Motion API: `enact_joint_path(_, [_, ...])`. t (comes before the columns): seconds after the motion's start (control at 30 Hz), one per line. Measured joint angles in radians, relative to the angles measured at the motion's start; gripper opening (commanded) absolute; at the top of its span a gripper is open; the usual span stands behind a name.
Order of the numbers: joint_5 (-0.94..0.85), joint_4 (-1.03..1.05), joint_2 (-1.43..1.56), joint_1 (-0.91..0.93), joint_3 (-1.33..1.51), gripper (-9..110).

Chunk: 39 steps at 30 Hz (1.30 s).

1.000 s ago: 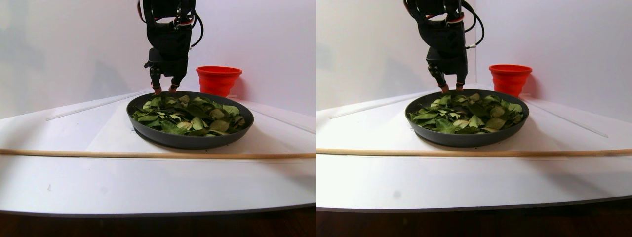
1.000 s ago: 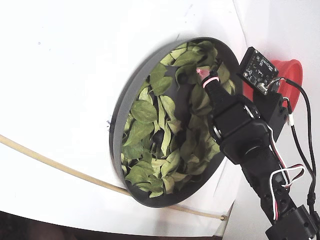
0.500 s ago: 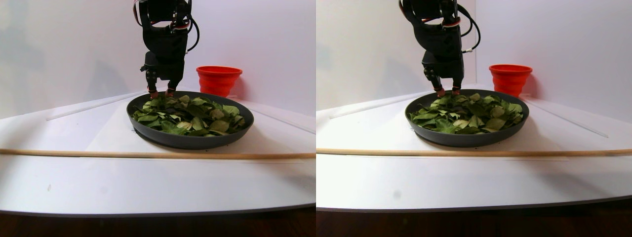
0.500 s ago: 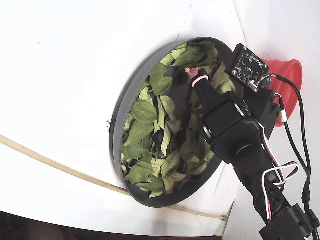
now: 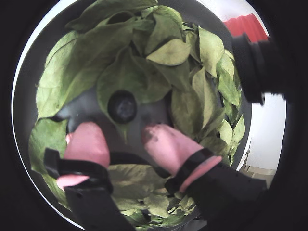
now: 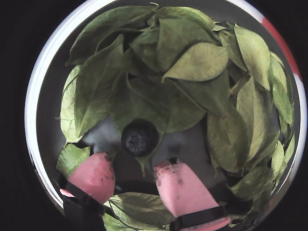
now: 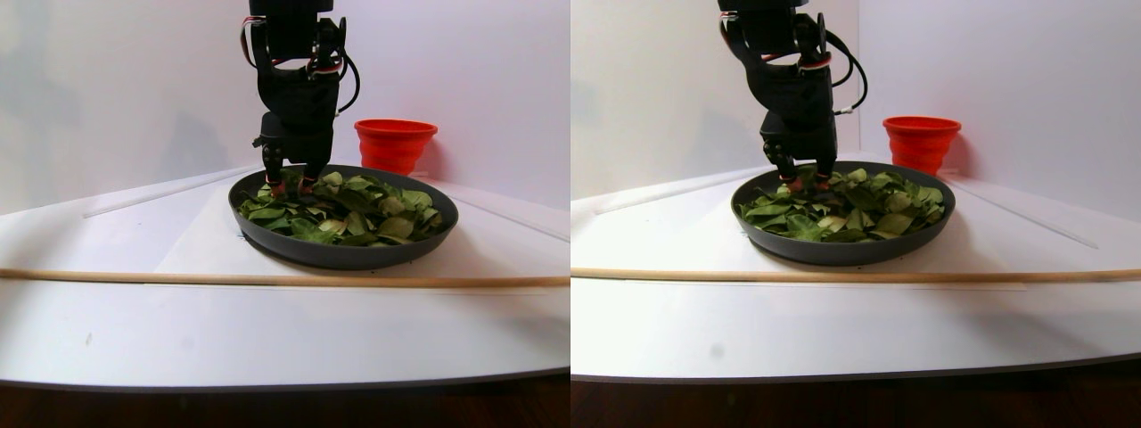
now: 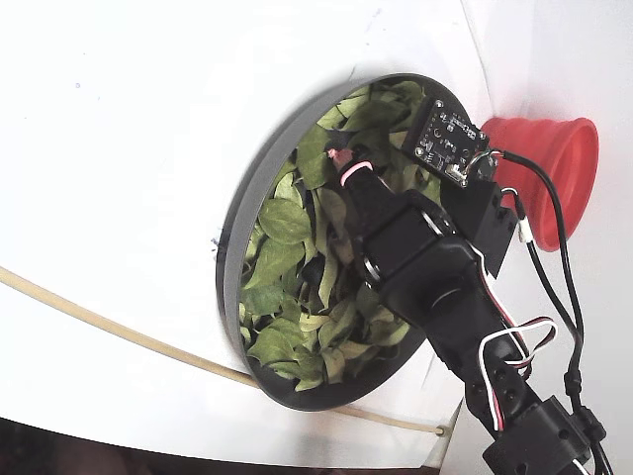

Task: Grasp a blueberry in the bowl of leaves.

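The blueberry (image 5: 122, 106), small, round and blue-black, lies on a bare patch of the bowl's floor at the tip of a leaf; it also shows in the other wrist view (image 6: 139, 138). Green leaves (image 5: 120, 48) (image 6: 192, 62) (image 8: 287, 223) fill the dark grey bowl (image 5: 21, 96) (image 6: 48, 96) (image 7: 343, 254) (image 8: 232, 237). My gripper (image 5: 120, 131) (image 6: 134, 162) (image 7: 290, 187) (image 8: 348, 163) is open and low in the bowl. Its pink fingertips (image 5: 86, 142) (image 6: 178, 185) stand one on each side, just short of the berry, which lies slightly ahead of the gap. Nothing is held.
A red cup (image 7: 395, 143) (image 8: 554, 168) stands behind the bowl near the wall. A thin wooden stick (image 7: 267, 279) (image 8: 99, 322) lies across the white table in front of the bowl. A black camera housing (image 5: 260, 67) shows at the right of a wrist view.
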Motion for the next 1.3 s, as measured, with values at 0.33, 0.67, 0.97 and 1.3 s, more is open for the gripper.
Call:
enact_joint_path(0.33, [0.002, 0.0, -0.009, 0.0, -0.038, 16])
enact_joint_path(0.67, [-0.002, -0.034, -0.052, 0.002, -0.069, 16])
enact_joint_path(0.97, [-0.002, -0.037, -0.064, 0.005, -0.075, 16])
enact_joint_path(1.3, [0.0, -0.054, -0.083, 0.011, -0.075, 13])
